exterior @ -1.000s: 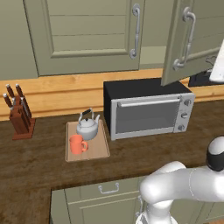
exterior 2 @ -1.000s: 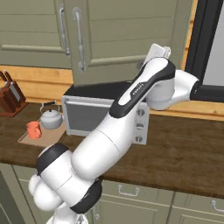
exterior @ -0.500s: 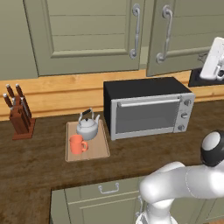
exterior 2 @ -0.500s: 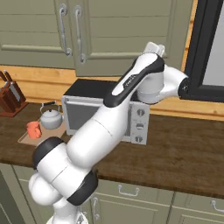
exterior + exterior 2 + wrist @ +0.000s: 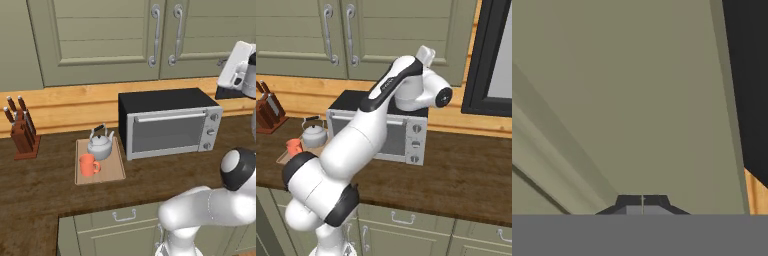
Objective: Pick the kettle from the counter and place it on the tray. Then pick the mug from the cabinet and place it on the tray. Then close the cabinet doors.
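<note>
Showing two cabinet doors (image 5: 165, 37) lying flush, one counter (image 5: 45, 185) carrying one toaster oven (image 5: 170, 125), one tray (image 5: 111, 170) bearing one kettle (image 5: 100, 145) and one mug (image 5: 89, 165), one pincer (image 5: 642, 201) pressing together, gripping nothing.

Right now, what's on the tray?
On the tray: the kettle at the back, the orange mug in front. They cover the board beneath them; whether they touch is unclear.

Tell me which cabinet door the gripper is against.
The right door, beside the dark window frame; the shut gripper presses its panel. The left door is untouched.
</note>
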Tool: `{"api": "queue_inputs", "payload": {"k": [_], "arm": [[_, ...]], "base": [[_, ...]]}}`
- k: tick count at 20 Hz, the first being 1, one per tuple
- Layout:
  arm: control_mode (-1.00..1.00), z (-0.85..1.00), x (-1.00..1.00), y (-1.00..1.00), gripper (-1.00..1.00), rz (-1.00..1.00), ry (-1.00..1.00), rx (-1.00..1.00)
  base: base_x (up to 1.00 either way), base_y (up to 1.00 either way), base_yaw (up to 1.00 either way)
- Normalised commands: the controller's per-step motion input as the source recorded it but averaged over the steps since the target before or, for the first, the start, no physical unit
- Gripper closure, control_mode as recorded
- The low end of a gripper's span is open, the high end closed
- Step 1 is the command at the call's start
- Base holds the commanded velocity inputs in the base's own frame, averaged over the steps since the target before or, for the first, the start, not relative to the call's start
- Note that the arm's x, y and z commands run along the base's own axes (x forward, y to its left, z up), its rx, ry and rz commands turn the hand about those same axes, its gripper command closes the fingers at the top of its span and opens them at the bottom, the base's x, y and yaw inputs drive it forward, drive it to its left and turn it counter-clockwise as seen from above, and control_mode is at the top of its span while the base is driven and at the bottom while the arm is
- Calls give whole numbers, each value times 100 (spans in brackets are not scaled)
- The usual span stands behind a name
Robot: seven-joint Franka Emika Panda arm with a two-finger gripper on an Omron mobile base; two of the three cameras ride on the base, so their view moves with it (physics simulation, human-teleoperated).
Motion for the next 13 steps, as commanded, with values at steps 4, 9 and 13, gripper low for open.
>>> {"api": "queue_inputs", "payload": {"k": [4, 9, 13], "arm": [[-100, -10, 58, 15, 100, -17, 0, 1], [-100, -15, 39, 0, 100, -13, 0, 1], [-100, -38, 42, 3, 100, -10, 0, 0]], "base": [[0, 0, 0], [0, 0, 0], [0, 0, 0]]}}
